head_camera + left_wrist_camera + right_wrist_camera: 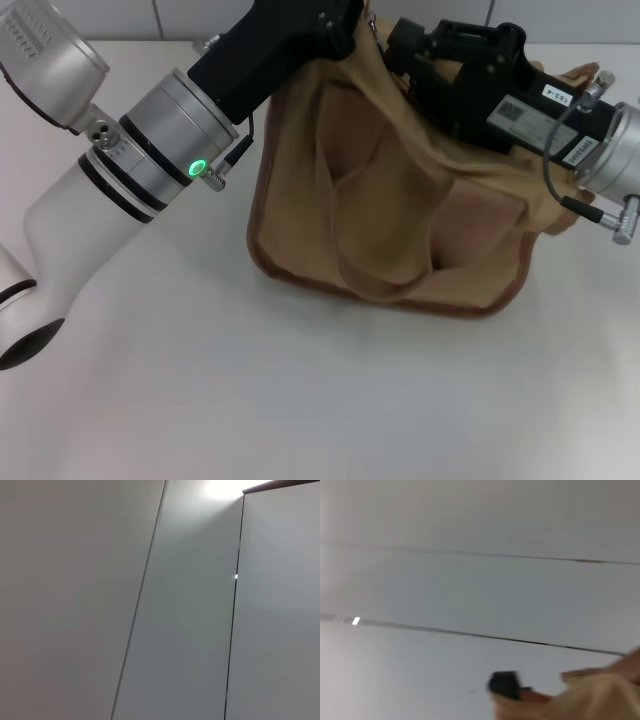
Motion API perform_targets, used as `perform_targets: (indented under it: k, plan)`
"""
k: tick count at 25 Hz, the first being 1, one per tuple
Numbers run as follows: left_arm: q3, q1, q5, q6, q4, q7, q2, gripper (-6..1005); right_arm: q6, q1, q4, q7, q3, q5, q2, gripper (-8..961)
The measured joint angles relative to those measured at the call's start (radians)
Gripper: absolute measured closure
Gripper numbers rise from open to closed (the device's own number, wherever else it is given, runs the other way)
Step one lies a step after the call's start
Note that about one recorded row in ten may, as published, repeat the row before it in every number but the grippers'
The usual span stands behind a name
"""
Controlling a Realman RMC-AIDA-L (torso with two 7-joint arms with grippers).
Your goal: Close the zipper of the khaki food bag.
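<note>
The left arm reaches diagonally from the near left up to the far middle, its black left gripper (335, 25) meeting the right gripper (420, 50), whose arm comes in level from the right.

We see a plain white table (300, 400) under everything, and behind it a wall of pale tiles (180, 15) with thin dark seams (232, 630); a bright light (222, 487) glares off one panel
</note>
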Motion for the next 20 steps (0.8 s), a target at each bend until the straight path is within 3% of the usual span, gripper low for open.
perform_targets:
  k: [4, 7, 13, 15, 16, 17, 18, 20]
  plan:
    - [-0.013, 0.004, 0.001, -0.005, 0.005, 0.000, 0.000, 983, -0.054, -0.041, -0.089, -0.084, -0.003, -0.005, -0.006, 723]
    - [-0.017, 0.008, 0.002, -0.019, 0.007, 0.000, 0.001, 981, -0.134, -0.127, -0.221, -0.202, 0.007, 0.002, -0.008, 612]
    - [-0.018, 0.005, 0.002, -0.024, 0.007, 0.000, 0.001, 979, -0.169, -0.195, -0.377, -0.335, 0.016, 0.003, -0.019, 403]
    - [-0.018, -0.003, 0.003, -0.026, 0.006, 0.001, 0.001, 978, -0.178, -0.217, -0.494, -0.405, 0.015, -0.013, -0.025, 338]
    - [-0.018, -0.003, 0.003, -0.026, 0.006, 0.001, 0.001, 978, -0.178, -0.217, -0.494, -0.405, 0.015, -0.013, -0.025, 340]
    - [-0.018, -0.007, 0.004, -0.027, 0.005, 0.001, 0.001, 977, -0.128, -0.229, -0.607, -0.423, 0.017, -0.066, -0.020, 342]
    - [-0.018, -0.013, 0.004, -0.028, 0.003, 0.001, 0.001, 977, -0.128, -0.229, -0.607, -0.423, 0.017, -0.066, -0.020, 344]
    - [-0.018, -0.026, 0.004, -0.045, -0.001, 0.005, 0.000, 976, -0.018, -0.231, -0.766, -0.427, 0.011, -0.190, -0.008, 348]
